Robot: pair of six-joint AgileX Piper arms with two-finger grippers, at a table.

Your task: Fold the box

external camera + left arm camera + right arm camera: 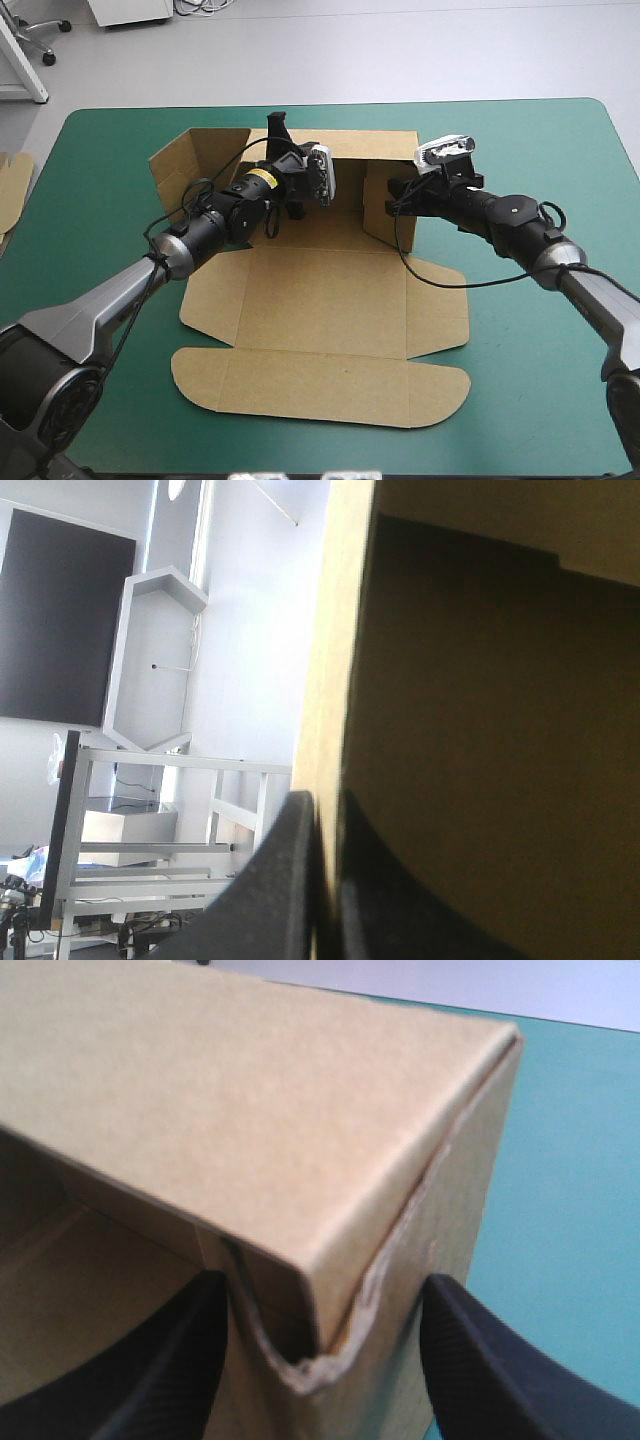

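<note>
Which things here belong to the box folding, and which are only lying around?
For the job:
- the box, partly raised
- left gripper, jaws shut on its far wall
- right gripper, jaws open around its right wall

Lying about:
- more brown board at the table left edge

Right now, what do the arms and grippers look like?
The left arm and right arm have grey links, silver joints, black forearms; the left has a yellow band near its wrist. The left gripper and right gripper each have straight, tapering black fingers.
</note>
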